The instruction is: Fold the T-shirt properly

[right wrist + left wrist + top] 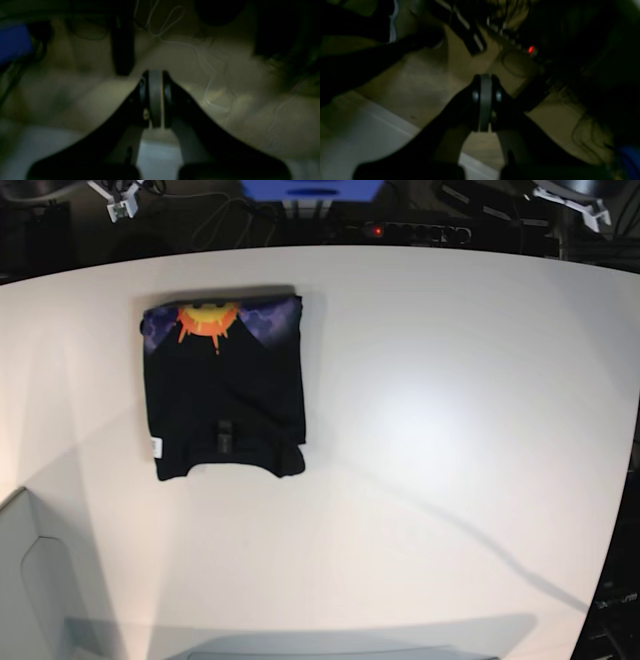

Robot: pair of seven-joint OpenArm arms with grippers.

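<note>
The T-shirt [222,395] lies folded into a compact black rectangle on the left part of the white table [450,430]. An orange sun and purple print show along its far edge, and a small white tag [157,448] sits at its near left corner. Both arms are pulled back beyond the table's far edge, well away from the shirt. My left gripper [485,100] is shut, its pads pressed together with nothing between them. My right gripper [155,97] is shut and empty as well. Neither wrist view shows the shirt.
A power strip with a red light [410,230] and a blue object [310,188] lie behind the far edge of the table. Cables [172,22] trail over the floor below the wrist cameras. A grey panel [30,580] stands at the near left.
</note>
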